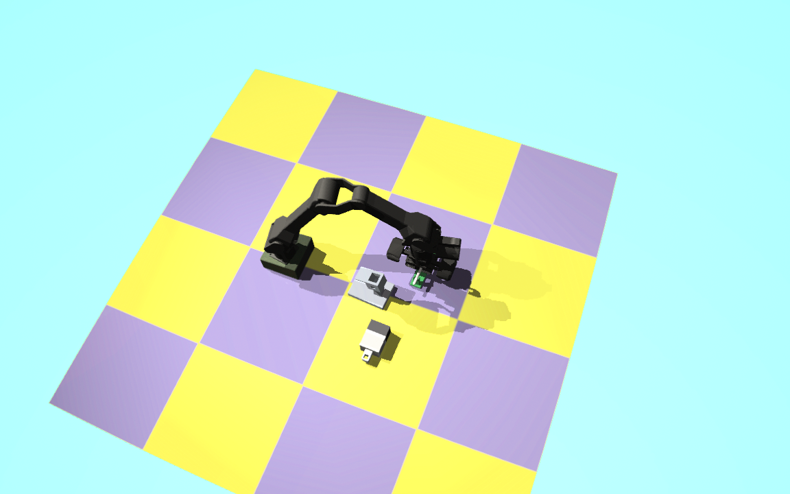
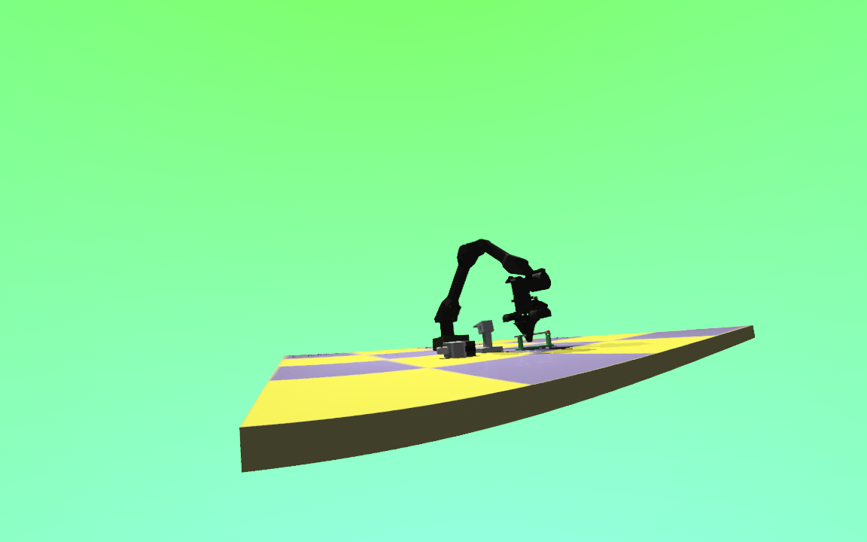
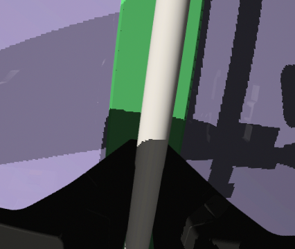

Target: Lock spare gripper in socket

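Observation:
The lock pin (image 1: 416, 278) (image 3: 165, 69) is a thin pale rod with a red head, which shows at its right end in the exterior view. My gripper (image 1: 420, 270) (image 2: 530, 338) (image 3: 147, 152) points down and is shut on the pin's middle. The pin lies along and above a green two-post rest (image 1: 424, 282) (image 2: 548, 342) (image 3: 130, 69), level with the post tops; whether it touches them is unclear. The grey mount (image 1: 368, 296) (image 2: 485, 328) stands beside the rest, its square socket (image 1: 375, 277) empty. The spare gripper (image 1: 376, 339) (image 2: 459, 348), a white and dark block with a looped spigot (image 1: 365, 355), lies apart.
The arm's base (image 1: 287, 261) (image 2: 450, 341) stands on the checkered table (image 1: 250, 405) (image 2: 329, 397) to the left of the mount in the top view. The arm arches high from it to the rest. The mount stands between the arm's base and the rest.

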Robot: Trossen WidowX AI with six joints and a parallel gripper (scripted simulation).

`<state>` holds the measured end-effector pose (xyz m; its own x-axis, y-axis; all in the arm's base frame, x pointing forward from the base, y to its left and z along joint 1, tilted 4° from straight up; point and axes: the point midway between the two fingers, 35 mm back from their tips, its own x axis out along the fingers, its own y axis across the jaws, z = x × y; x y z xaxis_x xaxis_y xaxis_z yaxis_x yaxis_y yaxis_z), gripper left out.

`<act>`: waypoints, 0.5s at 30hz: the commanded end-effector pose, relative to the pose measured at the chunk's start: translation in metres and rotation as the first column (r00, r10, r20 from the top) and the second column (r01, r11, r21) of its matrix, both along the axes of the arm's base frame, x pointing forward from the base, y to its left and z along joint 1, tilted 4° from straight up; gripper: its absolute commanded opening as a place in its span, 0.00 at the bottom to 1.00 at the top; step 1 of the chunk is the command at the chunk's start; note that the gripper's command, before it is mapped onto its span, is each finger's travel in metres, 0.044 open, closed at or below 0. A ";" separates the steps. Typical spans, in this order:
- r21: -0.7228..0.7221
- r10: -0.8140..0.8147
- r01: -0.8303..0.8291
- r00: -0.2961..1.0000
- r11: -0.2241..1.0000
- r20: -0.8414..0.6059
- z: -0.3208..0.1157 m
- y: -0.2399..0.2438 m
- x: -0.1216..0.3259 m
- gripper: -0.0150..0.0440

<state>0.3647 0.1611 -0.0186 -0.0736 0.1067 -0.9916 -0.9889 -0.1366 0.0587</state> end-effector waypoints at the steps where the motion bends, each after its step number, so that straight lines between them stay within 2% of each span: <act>1: -0.002 0.002 -0.002 1.000 1.000 -0.006 -0.004 -0.001 -0.001 0.25; 13: 0.000 0.000 0.000 1.000 1.000 0.000 0.000 0.000 0.000 0.25; 15: 0.000 0.000 0.000 1.000 1.000 0.000 0.000 0.000 0.000 0.34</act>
<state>0.3647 0.1612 -0.0185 -0.0732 0.1068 -0.9916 -0.9889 -0.1367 0.0583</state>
